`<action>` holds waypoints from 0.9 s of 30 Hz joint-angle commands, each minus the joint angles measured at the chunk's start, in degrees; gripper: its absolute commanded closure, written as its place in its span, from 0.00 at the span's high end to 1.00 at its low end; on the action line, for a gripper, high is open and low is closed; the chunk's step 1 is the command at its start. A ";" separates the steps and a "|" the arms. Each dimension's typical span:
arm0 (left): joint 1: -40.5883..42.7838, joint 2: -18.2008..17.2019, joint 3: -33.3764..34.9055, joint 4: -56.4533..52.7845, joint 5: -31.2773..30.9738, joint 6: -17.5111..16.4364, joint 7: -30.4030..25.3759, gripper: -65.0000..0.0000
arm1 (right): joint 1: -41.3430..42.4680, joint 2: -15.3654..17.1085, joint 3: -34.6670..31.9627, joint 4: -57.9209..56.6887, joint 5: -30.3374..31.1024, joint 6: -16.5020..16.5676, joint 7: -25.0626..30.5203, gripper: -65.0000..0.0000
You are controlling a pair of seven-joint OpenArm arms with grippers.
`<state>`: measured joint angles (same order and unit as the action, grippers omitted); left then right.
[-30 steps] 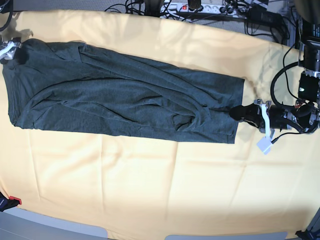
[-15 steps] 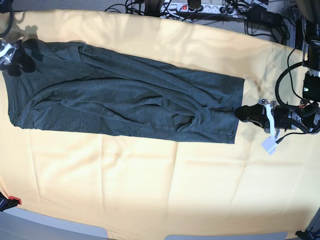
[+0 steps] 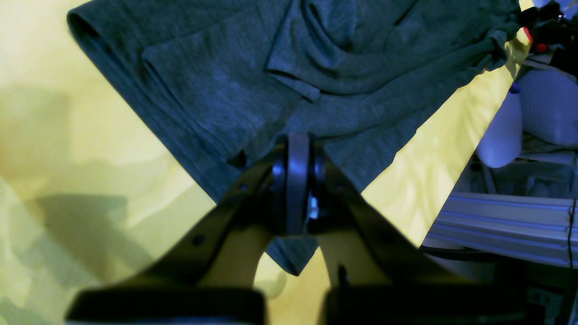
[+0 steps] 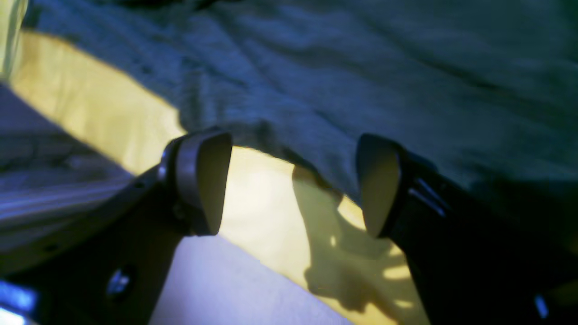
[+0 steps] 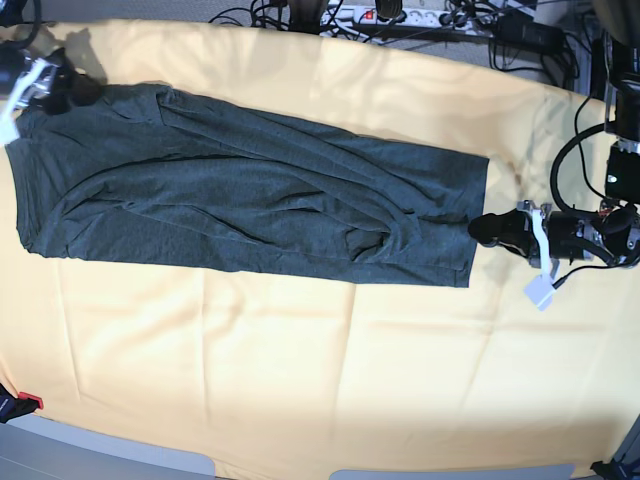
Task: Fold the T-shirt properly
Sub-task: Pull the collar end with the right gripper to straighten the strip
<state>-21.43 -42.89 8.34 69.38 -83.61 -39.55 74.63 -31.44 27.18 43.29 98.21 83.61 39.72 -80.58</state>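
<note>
Covering nearly the whole table [image 5: 300, 440] is a pale yellow-orange cloth [image 5: 300, 350], creased in a grid w/ soft wrinkles. Along the far edge runs a tangle of black cables [image 5: 470, 25] plus a white power strip [image 5: 380, 14] w/ a red switch. At the near left corner a small red-and-black bit [image 5: 20, 404] pokes in, cut off by the frame.

The T-shirt [image 5: 250, 190], dark charcoal-green, lies flat as a long band across the far half of the table, from the left edge to right of centre, w/ folds and a sleeve bunched near its right end.

Left hand [image 5: 487, 229] sits at the shirt's right hem, fingers pressed together; in the left wrist view a corner of fabric hangs behind the closed tips, but whether any is pinched I can't tell. Right hand [image 5: 40, 85] at the far left corner, fingers [image 4: 203, 180] spread wide, just over the shirt's edge, nothing between them.

No readable writing or brand anywhere. Wrist views are dim, blue-tinted, partly blurred; a white tag [image 5: 538, 292] by the left hand shows no legible text.
</note>
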 commanded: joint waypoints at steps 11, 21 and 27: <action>-1.29 -1.09 -0.55 0.79 -1.39 -0.45 -0.87 0.00 | 0.02 1.42 -5.53 1.18 -10.62 0.28 0.58 0.68; -1.29 -1.09 -0.55 0.79 -1.39 -0.45 -1.14 0.00 | 0.02 1.44 -5.53 1.18 -19.34 0.28 4.92 0.03; -1.29 -1.09 -0.55 0.79 -1.39 -0.45 -1.27 0.00 | 0.02 1.42 -5.53 5.77 -19.17 0.28 3.87 0.00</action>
<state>-21.41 -42.89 8.34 69.38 -83.61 -39.57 74.39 -31.42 27.44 37.23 103.04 63.55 39.92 -77.23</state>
